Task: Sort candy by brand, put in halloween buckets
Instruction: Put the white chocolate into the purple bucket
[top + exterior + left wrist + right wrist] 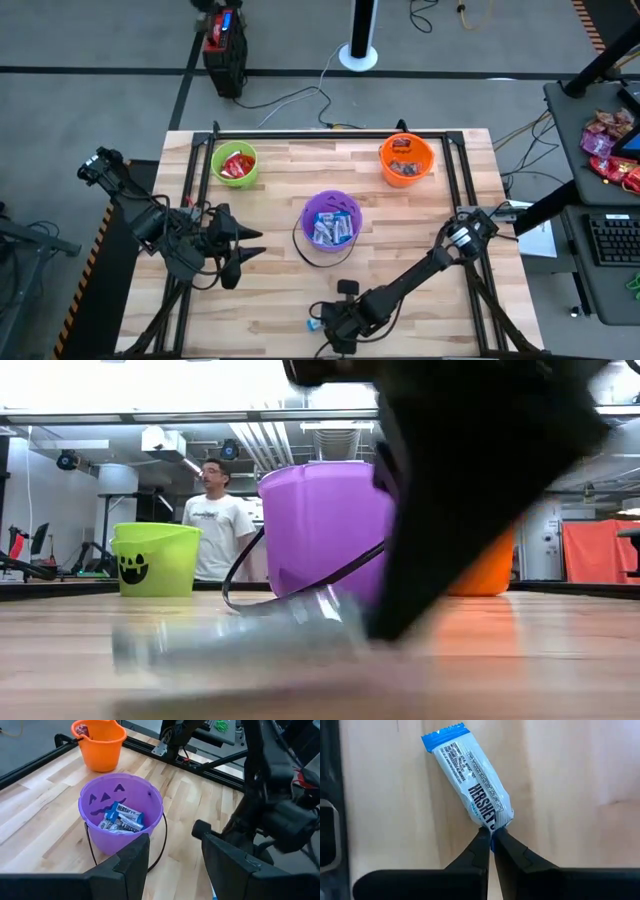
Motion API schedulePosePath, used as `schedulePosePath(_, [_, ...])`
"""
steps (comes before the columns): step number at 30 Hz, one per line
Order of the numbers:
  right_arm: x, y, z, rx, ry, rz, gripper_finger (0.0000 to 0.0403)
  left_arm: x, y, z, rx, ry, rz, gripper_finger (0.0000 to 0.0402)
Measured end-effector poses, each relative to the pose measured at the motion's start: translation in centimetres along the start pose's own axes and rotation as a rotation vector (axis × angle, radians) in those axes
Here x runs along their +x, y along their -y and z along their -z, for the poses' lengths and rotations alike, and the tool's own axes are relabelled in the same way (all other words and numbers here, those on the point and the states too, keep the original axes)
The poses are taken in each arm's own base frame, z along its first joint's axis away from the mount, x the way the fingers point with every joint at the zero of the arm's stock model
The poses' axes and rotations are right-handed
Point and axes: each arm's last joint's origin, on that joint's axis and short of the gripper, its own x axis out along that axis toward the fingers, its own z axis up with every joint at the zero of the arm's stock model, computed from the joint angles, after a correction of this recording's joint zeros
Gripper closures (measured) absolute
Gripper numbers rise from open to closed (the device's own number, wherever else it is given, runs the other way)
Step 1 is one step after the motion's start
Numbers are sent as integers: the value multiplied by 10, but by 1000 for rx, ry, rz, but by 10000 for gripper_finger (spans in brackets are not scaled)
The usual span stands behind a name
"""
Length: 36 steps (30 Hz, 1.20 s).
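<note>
A light blue and white candy [467, 780] lies at the table's near edge, also in the high view [315, 323] and as a blur in the low view [240, 640]. My right gripper [491, 842] is shut on one end of it [330, 325]. The purple bucket [332, 220] holds blue and white candy, the lime green bucket [235, 163] red candy, and the orange bucket [406, 160] dark brown candy. All three stand upright on the table. My left gripper [240, 250] waits open at the table's left, facing the purple bucket [120, 815]. My right gripper pinches the candy's crimped wrapper end [492, 826] between its two fingertips, coming from above and pointing down. The fingers lie in line with the candy's length. The rest of the bar stretches away from the fingers, low over the wood; whether it rests there I cannot tell.
A black frame [330, 133] runs round the table's far and side edges. The purple bucket's black handle [300, 250] hangs down onto the wood. A person [215, 520] stands beyond the far edge. Bare wood lies between the buckets and the near edge.
</note>
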Motion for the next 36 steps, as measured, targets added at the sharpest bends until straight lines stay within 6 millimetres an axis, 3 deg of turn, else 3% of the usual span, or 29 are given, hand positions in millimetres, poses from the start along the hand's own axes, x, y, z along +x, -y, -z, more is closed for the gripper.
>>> schedulePosePath(6, [-39, -3, -18, 24, 109, -37, 391, 0, 0, 0, 2, -1, 0, 235])
schedulePosePath(14, [-89, 2, -34, -6, 159, 56, 391, 0, -1, 0, 16, -2, 0, 235])
schedulePosePath(21, [-118, 19, -44, -47, 174, 296, 391, -1, -2, -2, 24, 22, -14, 235])
schedulePosePath(25, [-135, 45, -61, -37, 175, 420, 391, -2, -2, -5, 5, 60, -24, 235])
schedulePosePath(29, [-144, 86, -82, 39, 151, 515, 391, -4, -3, -8, 2, 84, -29, 235])
schedulePosePath(33, [-143, 139, -98, 271, 47, 490, 387, -6, -4, -9, 8, 88, -26, 235])
schedulePosePath(36, [-138, 169, -105, 334, -32, 423, 365, -7, -4, -11, 1, 93, -21, 235])
